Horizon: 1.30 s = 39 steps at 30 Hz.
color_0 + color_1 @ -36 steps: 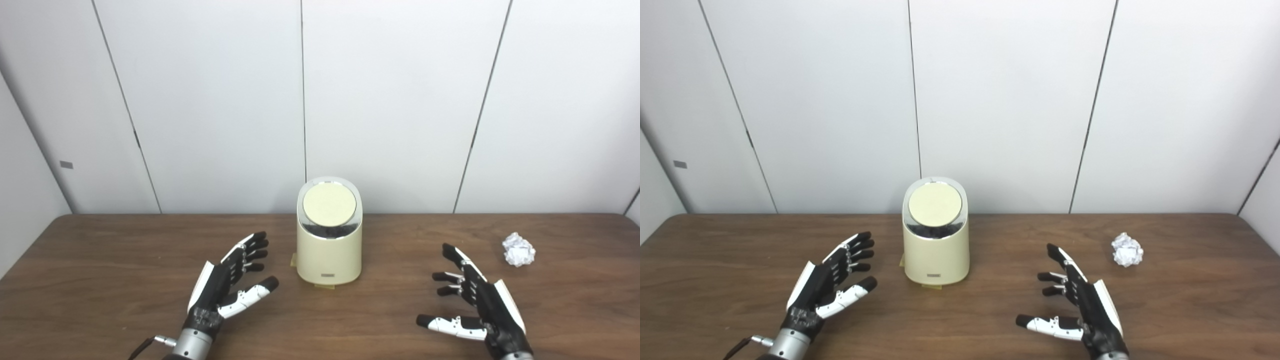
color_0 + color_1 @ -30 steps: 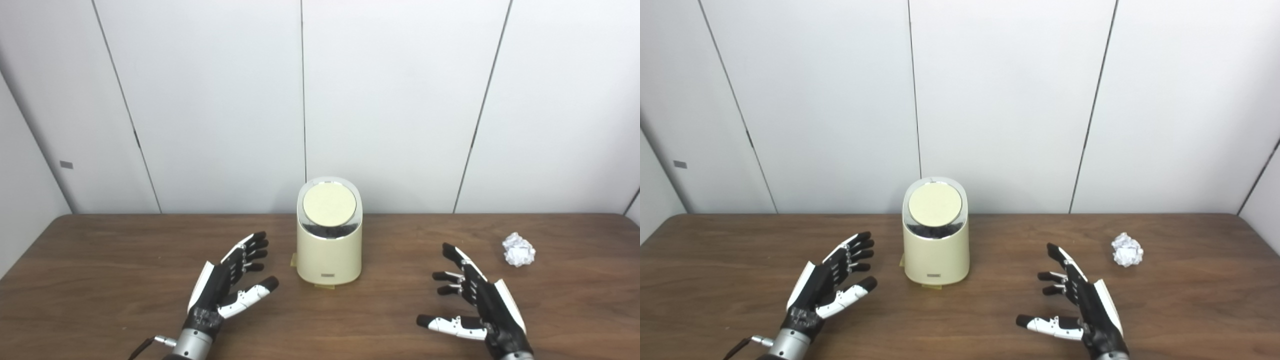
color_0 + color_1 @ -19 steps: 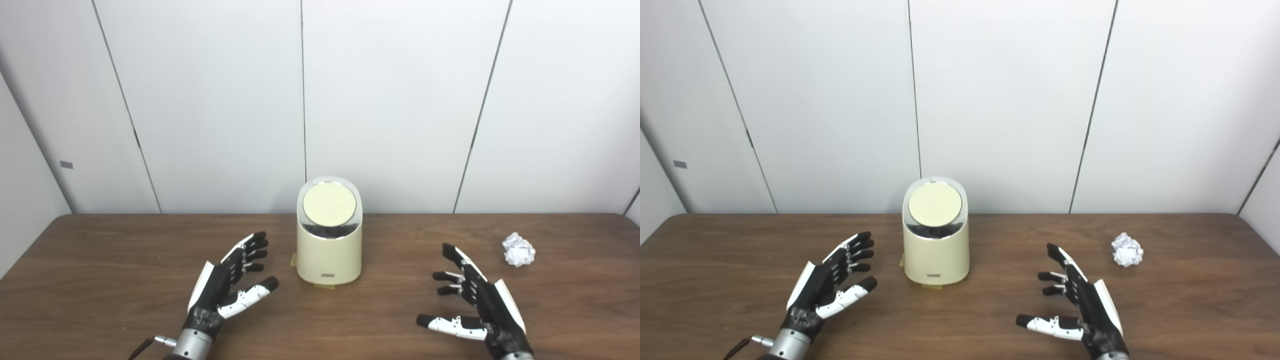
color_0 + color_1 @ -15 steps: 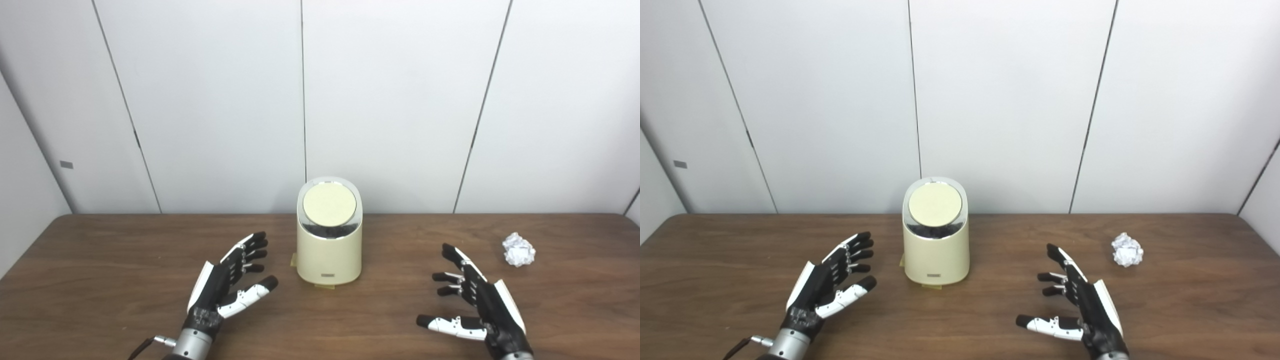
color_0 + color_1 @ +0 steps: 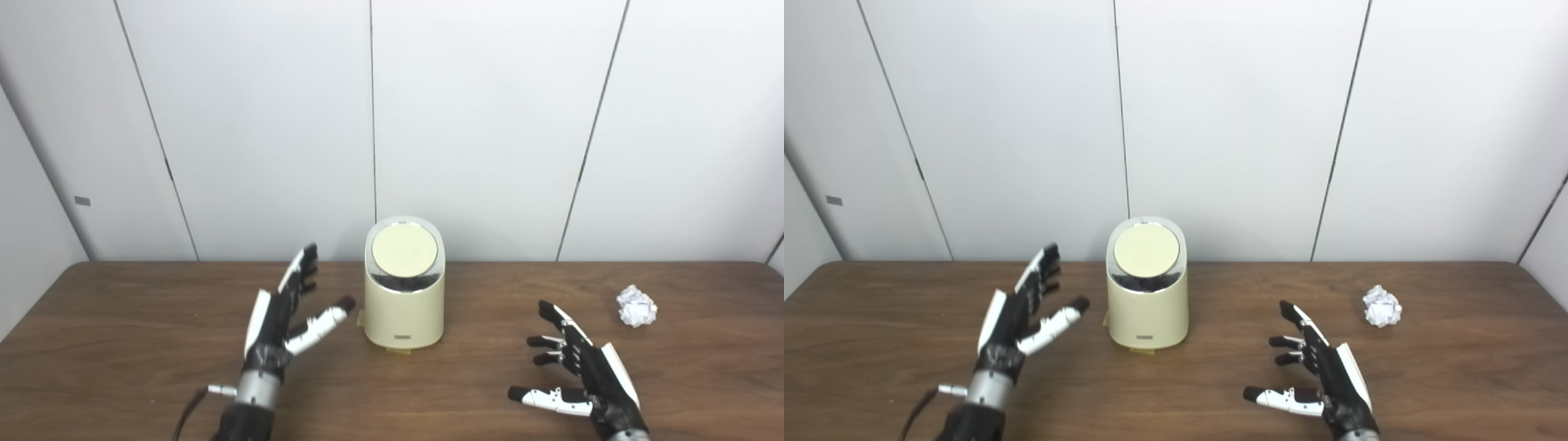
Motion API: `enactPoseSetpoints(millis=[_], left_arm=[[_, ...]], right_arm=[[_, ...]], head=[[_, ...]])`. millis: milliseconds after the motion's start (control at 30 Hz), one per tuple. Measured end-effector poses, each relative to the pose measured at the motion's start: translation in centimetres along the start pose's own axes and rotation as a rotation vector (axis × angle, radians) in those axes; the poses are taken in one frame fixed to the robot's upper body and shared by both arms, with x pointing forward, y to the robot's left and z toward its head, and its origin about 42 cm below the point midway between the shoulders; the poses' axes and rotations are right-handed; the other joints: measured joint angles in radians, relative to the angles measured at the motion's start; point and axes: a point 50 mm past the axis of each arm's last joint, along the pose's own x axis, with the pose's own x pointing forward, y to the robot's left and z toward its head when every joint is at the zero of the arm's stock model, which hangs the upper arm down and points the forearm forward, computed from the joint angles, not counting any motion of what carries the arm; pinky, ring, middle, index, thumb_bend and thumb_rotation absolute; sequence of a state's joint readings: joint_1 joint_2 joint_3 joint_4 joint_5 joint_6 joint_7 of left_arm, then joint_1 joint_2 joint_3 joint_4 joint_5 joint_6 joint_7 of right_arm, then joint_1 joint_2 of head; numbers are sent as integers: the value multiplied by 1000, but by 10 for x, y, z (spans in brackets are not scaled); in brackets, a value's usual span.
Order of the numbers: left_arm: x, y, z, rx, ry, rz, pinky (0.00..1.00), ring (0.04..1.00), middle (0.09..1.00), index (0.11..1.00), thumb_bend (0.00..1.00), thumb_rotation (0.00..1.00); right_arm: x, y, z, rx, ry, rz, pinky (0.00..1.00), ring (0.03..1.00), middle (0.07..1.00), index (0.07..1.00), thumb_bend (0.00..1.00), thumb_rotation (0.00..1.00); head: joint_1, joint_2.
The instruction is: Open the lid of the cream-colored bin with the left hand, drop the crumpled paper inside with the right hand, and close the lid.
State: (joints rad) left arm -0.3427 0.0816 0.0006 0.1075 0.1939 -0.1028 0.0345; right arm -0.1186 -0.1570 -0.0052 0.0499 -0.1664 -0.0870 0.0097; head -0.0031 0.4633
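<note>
I seem to be in a plain lab or test room: bare white wall panels [image 5: 478, 122] with dark seams rise behind my brown wood-grain table [image 5: 122, 343].

The bin [image 5: 403, 306] stands upright near the middle of the table's far edge. It is cream-coloured, rounded and taller than wide, with a small dark label low on its front. Its round lid [image 5: 404, 253] is shut and slopes toward the near edge, ringed by a shiny rim with a dark band just below it. The paper [image 5: 636, 305] is a white crumpled ball lying on the tabletop toward the far right corner, well apart from the bin.
</note>
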Motion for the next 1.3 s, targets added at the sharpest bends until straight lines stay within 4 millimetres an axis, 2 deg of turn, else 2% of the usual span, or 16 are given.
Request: enactPoseSetpoints(millis=[167,267,467,633,733,800,900,1000,1067,1300], left_arm=[[26,-6,18,17,-27,-21,997,1000,1000,1000,858,424],[38,-10,21,34,-16,-37,1000,1000,1000,1000,858,408],[57,-12,29,108,-10,-54,1000,1000,1000,1000,878,426],[68,-19,36,181,-30,-74,999,1000,1000,1000,907,417],[71,-23,37,226,-25,-81,900,1000,1000,1000,923,392],[72,-26,38,254,-18,-79,880,1000,1000,1000,926,362],[72,-30,38,270,-16,-102,905,1000,1000,1000,932,326],[72,-36,38,302,-10,-143,911,1000,1000,1000,950,316],[74,-37,40,336,-5,-153,921,1000,1000,1000,951,321],[88,-32,46,446,-1,-158,886,1000,1000,1000,965,305]], right_arm=[[2,1,-2,-8,6,5,605,732,915,899,796,93],[2,1,-2,-8,4,5,613,736,914,898,799,115],[2,1,-2,-8,4,4,615,738,916,899,791,99],[2,1,-2,-8,4,4,618,743,918,904,794,102],[2,1,-2,-7,4,4,614,740,916,902,801,110],[2,1,-2,-8,5,4,612,737,913,899,801,91],[2,1,-2,-7,5,4,601,734,915,896,790,94],[2,2,-2,-7,5,7,587,727,918,896,777,132],[2,3,-1,-7,2,11,588,727,921,898,770,118],[2,5,2,-6,-5,14,596,730,922,901,777,138]], head=[[-3,-2],[-6,2],[-9,3],[-8,5],[-9,8],[-8,8],[-9,11],[-11,12],[-11,12],[-15,15]])
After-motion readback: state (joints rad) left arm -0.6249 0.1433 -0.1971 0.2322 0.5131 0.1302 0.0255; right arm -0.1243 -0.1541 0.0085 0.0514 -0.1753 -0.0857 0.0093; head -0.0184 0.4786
